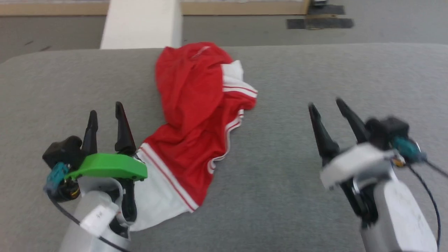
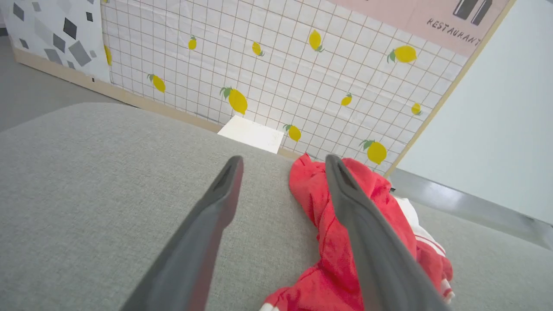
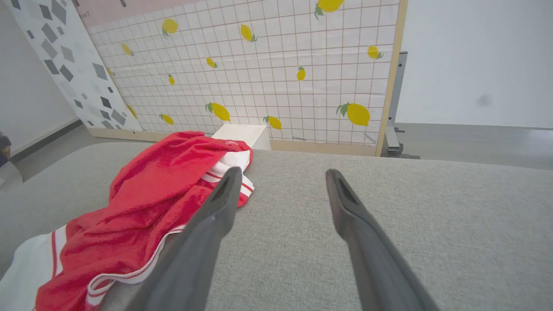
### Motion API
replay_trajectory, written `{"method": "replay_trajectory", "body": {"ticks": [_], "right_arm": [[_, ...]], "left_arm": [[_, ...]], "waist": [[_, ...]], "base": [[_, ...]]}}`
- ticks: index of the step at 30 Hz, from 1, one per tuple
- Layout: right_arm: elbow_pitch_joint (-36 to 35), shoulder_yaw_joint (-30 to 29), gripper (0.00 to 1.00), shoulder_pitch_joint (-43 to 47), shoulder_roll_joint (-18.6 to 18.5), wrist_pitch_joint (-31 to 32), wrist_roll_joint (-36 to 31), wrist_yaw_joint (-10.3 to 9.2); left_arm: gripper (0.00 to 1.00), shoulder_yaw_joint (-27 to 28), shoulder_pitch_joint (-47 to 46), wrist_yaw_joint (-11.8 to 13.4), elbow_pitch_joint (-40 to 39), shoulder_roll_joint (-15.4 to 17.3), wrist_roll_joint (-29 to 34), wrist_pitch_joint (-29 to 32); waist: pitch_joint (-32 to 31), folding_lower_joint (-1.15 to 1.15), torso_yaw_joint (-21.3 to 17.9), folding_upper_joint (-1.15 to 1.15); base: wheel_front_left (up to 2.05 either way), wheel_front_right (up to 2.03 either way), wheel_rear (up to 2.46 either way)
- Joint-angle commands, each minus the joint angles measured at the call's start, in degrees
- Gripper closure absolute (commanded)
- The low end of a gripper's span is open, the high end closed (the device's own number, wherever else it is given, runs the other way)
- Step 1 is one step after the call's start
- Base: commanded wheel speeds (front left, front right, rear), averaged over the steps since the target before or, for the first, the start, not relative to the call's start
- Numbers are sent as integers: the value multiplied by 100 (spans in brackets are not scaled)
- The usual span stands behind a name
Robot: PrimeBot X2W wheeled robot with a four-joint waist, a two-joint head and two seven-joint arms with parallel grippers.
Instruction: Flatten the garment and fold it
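The garment (image 1: 190, 115) is a red jersey with white striped sleeves, lying crumpled in a long heap on the grey table (image 1: 280, 182), reaching from the far edge to the near left. One white sleeve lies beside and partly under my left wrist. My left gripper (image 1: 105, 117) hovers open just left of the heap, nothing between its fingers; in the left wrist view the garment (image 2: 328, 242) lies partly behind the right finger of the left gripper (image 2: 283, 160). My right gripper (image 1: 327, 105) is open over bare table, well right of the garment (image 3: 147, 203). In its own view the right gripper (image 3: 283, 172) is empty.
A white block (image 1: 141, 22) stands just beyond the table's far edge, behind the garment. A lemon-patterned tiled wall panel (image 3: 276, 65) and grey floor lie beyond. A dark mat (image 1: 320, 22) lies on the floor at the far right.
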Motion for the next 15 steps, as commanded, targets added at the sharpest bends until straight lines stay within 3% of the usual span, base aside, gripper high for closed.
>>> {"method": "replay_trajectory", "body": {"ticks": [1, 6, 10, 14, 15], "right_arm": [[214, 40, 0, -323, 0, 51, 12, -9], [1342, 12, 0, -1408, 0, 458, -28, -9], [2263, -116, 0, -2128, -8, 954, -154, -9], [3021, -314, 0, -2727, -54, 1460, -382, -9], [3477, -476, 0, -3018, -84, 1962, -559, -9]], "left_arm": [[0, 146, 215, -62, -183, -177, 286, -18], [0, 652, 461, -371, -704, -685, 1032, -19], [0, 794, 483, -532, -833, -797, 1236, -20], [0, 636, 445, -477, -891, -805, 944, -20], [0, 507, 440, -411, -917, -806, 850, -20]], "waist": [[205, 0, 531, 0], [508, 0, 1061, 0], [739, 0, 1392, 0], [927, 0, 1642, 0], [1008, 0, 1758, 0]], "base": [[0, 0, 0], [0, 0, 0], [0, 0, 0], [0, 0, 0], [0, 0, 0]]}}
